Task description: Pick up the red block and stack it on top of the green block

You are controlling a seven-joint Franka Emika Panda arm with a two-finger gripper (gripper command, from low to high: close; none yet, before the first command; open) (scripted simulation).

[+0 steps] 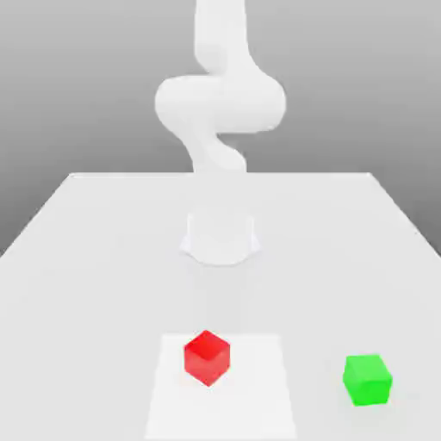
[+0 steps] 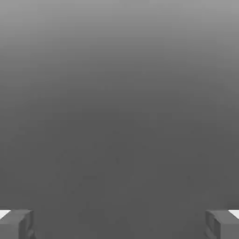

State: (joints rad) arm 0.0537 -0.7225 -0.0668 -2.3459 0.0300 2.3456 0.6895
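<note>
- My end effector (image 2: 119, 224): in the hand view its two fingertips (image 2: 16, 224) sit far apart at opposite edges, so it is spread wide, with nothing between them.
- The red block (image 1: 207, 357): rests on the tabletop (image 1: 103, 258), on a slightly paler square patch (image 1: 258, 405). No finger touches it, and I judge it to lie well apart from my end effector.
- The green block (image 1: 368, 379): rests on the tabletop, off the patch, toward the exterior view's right of the red block and well apart from it. Its top face is bare.
- My arm (image 1: 220, 103): in the exterior view it rises from its base (image 1: 220, 237) at mid-table, behind both blocks. Where the end effector sits relative to the blocks cannot be read from that view.
- Progress, as I judge it: nothing is done so far. Both blocks lie separate and ungrasped.
- Remaining: bring the end effector over the red block, descend, close on it, lift, carry it above the green block, and set it down squarely.
</note>
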